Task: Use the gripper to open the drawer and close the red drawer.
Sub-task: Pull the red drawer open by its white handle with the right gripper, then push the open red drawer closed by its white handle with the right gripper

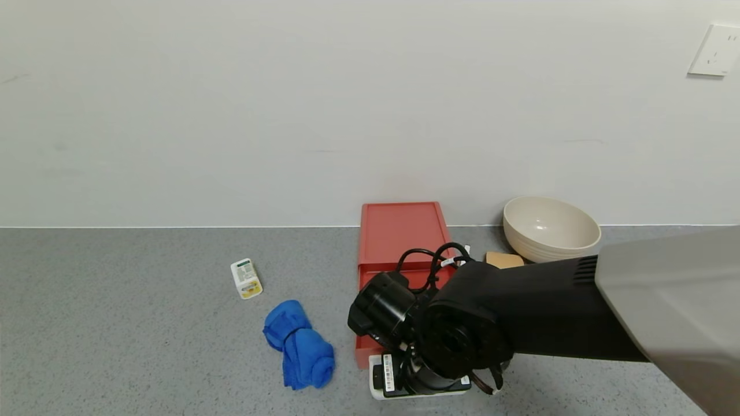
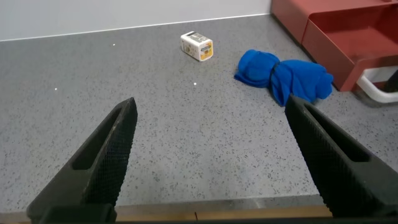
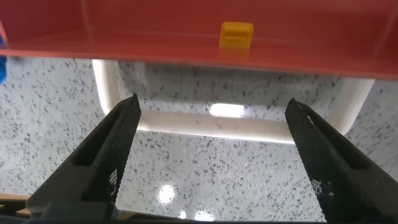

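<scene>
The coral-red drawer [image 1: 366, 281] stands pulled out of its low red case [image 1: 402, 230] toward me. Its white loop handle [image 1: 376, 386] lies at the front. My right gripper [image 1: 425, 378] hangs over that handle, mostly hidden under its black wrist. In the right wrist view the right gripper [image 3: 212, 102] is open and empty, its fingers [image 3: 106, 162] spread wide above the handle [image 3: 217, 124], with the drawer front [image 3: 155, 46] just beyond. A small yellow piece [image 3: 237, 35] lies in the drawer. My left gripper [image 2: 211, 102] is open and empty, raised well above the counter's near edge, out of the head view.
A beige bowl [image 1: 549, 228] stands right of the case, with a tan flat piece [image 1: 504, 260] beside it. A rolled blue cloth [image 1: 298, 344] and a small white box [image 1: 246, 278] lie left of the drawer. The wall runs right behind the case.
</scene>
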`<move>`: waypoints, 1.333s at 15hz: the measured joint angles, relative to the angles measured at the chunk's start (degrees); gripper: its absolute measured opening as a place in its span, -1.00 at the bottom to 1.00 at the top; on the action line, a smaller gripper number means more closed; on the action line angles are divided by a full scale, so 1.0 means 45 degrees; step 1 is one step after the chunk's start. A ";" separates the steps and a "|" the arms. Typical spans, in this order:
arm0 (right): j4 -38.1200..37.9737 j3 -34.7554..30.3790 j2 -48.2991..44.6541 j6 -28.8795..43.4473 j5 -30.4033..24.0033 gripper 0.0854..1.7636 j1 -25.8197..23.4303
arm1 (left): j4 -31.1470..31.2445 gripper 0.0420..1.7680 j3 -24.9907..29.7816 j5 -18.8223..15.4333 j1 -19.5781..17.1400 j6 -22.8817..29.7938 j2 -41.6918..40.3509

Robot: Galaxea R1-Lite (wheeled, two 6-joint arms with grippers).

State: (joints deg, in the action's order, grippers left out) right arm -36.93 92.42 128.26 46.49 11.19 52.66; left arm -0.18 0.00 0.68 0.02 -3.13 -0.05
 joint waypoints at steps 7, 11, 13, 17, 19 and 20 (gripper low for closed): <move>-0.0024 -0.0618 -0.0932 -0.0103 -0.0450 0.94 0.0038 | -0.0008 0.94 0.0000 -0.0011 -0.0005 -0.0008 -0.0005; 0.0060 -0.0569 -0.1980 -0.0301 -0.0417 0.94 -0.0165 | -0.0008 0.94 0.0000 -0.0019 -0.0005 -0.0019 0.0000; 0.0043 -0.0588 -0.2666 -0.0509 -0.0466 0.94 -0.0187 | -0.0014 0.94 0.0000 -0.0024 -0.0005 -0.0019 0.0000; 0.0146 -0.0908 -0.4784 -0.2205 -0.1197 0.94 -0.0330 | -0.0008 0.94 0.0000 -0.0019 -0.0005 -0.0019 0.0000; 0.0396 -0.1249 -0.5949 -0.3589 -0.2040 0.94 -0.0986 | -0.0014 0.94 0.0000 -0.0019 -0.0005 -0.0024 0.0000; 0.0813 -0.1587 -0.6526 -0.4172 -0.2528 0.94 -0.1541 | -0.0008 0.94 0.0000 -0.0024 -0.0005 -0.0019 -0.0005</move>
State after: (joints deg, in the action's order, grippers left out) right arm -33.27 85.27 98.89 27.72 -0.18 45.73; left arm -0.22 0.00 0.57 0.00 -3.22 -0.07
